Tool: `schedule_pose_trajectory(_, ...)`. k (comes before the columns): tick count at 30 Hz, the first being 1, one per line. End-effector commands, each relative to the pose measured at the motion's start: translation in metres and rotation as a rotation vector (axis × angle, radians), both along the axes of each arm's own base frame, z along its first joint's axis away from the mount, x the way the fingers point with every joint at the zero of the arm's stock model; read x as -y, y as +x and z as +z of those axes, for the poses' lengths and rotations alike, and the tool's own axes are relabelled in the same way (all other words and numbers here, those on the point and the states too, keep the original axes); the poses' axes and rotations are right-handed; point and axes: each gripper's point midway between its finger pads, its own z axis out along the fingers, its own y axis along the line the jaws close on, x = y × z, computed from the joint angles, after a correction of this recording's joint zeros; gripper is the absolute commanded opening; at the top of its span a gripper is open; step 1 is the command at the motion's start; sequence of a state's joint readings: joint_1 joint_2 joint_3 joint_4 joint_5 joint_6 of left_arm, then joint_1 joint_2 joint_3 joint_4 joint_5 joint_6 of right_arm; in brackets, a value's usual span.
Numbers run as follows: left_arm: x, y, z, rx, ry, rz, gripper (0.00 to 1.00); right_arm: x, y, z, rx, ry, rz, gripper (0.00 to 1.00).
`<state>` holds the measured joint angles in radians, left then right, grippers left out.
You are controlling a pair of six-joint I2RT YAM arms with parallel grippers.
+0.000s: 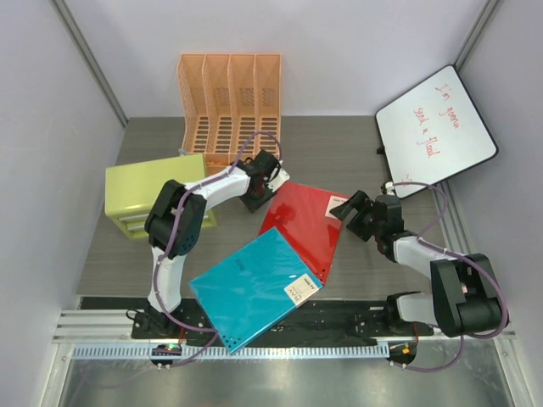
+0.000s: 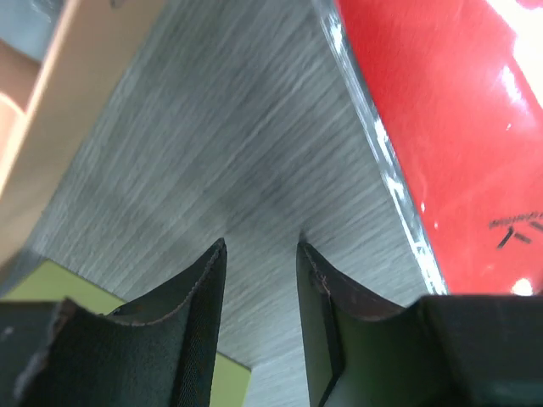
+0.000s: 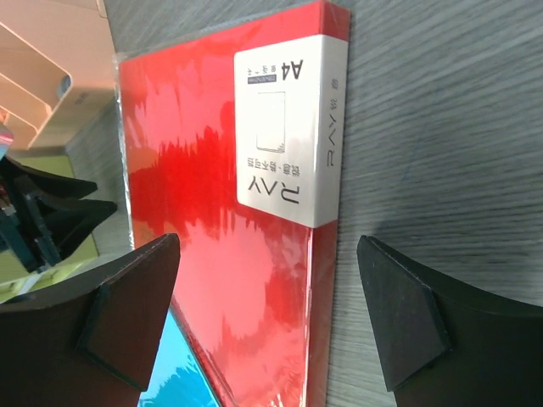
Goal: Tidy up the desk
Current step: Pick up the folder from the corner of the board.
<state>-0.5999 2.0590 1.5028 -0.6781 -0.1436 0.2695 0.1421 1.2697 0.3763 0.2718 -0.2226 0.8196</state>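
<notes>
- The surface (image 1: 339, 136) lies flat under both arms, its long axis running left to right.
- The left arm (image 1: 212, 191) reaches forward, then bends right. The left fingers (image 2: 199, 288) are slightly parted and empty, beside the red paper pack (image 1: 301, 220).
- The right fingers (image 3: 127, 288) are spread wide on either side of the pack's labelled edge.

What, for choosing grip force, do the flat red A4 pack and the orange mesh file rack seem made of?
Flat red A4 pack: likely paper in glossy clear film; highlights streak it. Orange mesh file rack: probably matte moulded plastic; slotted walls, uniform colour.
</notes>
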Motion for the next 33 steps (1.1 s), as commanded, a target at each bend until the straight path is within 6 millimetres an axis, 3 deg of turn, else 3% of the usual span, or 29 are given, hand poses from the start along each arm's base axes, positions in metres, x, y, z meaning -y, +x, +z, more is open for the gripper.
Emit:
schedule_pose_trajectory(1,0.013,0.018,-0.001,0.058,-0.058,0.019,0.4,-0.003,0.009,0.006,0.045,0.051,-0.007,0.91)
schedule_pose_trajectory(9,0.027,0.013,-0.029,-0.001,-0.085,0.024,0.39,-0.009,0.013,-0.008,0.013,0.115,-0.023,0.89)
schedule_pose_trajectory(16,0.06,0.004,-0.025,-0.017,-0.122,-0.028,0.39,-0.012,0.018,-0.013,-0.003,0.136,-0.028,0.88)
schedule_pose_trajectory(23,0.067,-0.004,-0.037,-0.046,-0.11,-0.05,0.39,-0.01,0.012,-0.015,-0.014,0.122,-0.024,0.88)
schedule_pose_trajectory(33,0.096,-0.015,-0.039,-0.06,-0.14,-0.101,0.39,-0.015,-0.004,-0.026,-0.041,0.206,-0.045,0.87)
